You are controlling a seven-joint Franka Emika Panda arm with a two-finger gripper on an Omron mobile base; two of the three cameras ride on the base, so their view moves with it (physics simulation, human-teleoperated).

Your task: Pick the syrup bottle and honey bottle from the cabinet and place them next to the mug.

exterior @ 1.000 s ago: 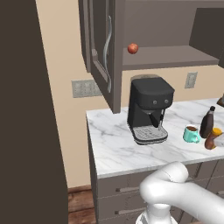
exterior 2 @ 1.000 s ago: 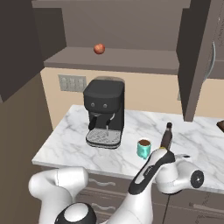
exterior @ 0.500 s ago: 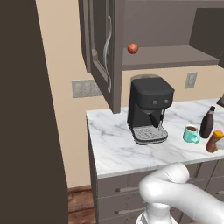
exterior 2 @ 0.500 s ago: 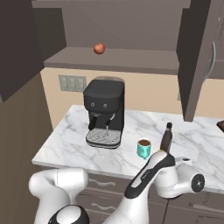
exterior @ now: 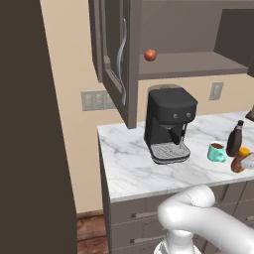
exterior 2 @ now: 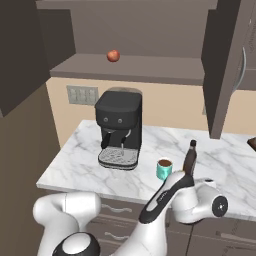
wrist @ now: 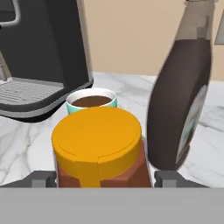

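In the hand view the honey bottle [wrist: 97,146], amber with an orange lid, sits between my fingertips [wrist: 41,179], and my gripper [wrist: 105,179] is shut on it. Just behind it stands the teal mug [wrist: 92,99], and the tall dark syrup bottle [wrist: 183,96] stands upright to its right. From the left base camera, the mug [exterior: 216,152], syrup bottle [exterior: 234,140] and honey bottle [exterior: 240,159] cluster at the counter's right end, with my gripper [exterior: 249,161] at the frame edge. My arm hides the honey bottle in the right base view, beside the mug [exterior 2: 163,169] and the syrup bottle [exterior 2: 190,157].
A black coffee machine [exterior: 168,124] stands left of the mug on the marble counter [exterior: 129,168]. The cabinet door [exterior: 116,54] hangs open above the machine. A small red ball [exterior: 150,55] lies on the cabinet shelf. Wall outlets [exterior: 99,100] sit behind.
The honey bottle has come down in my gripper, lower beside the syrup bottle and the mug. The mug and the syrup bottle have not moved.
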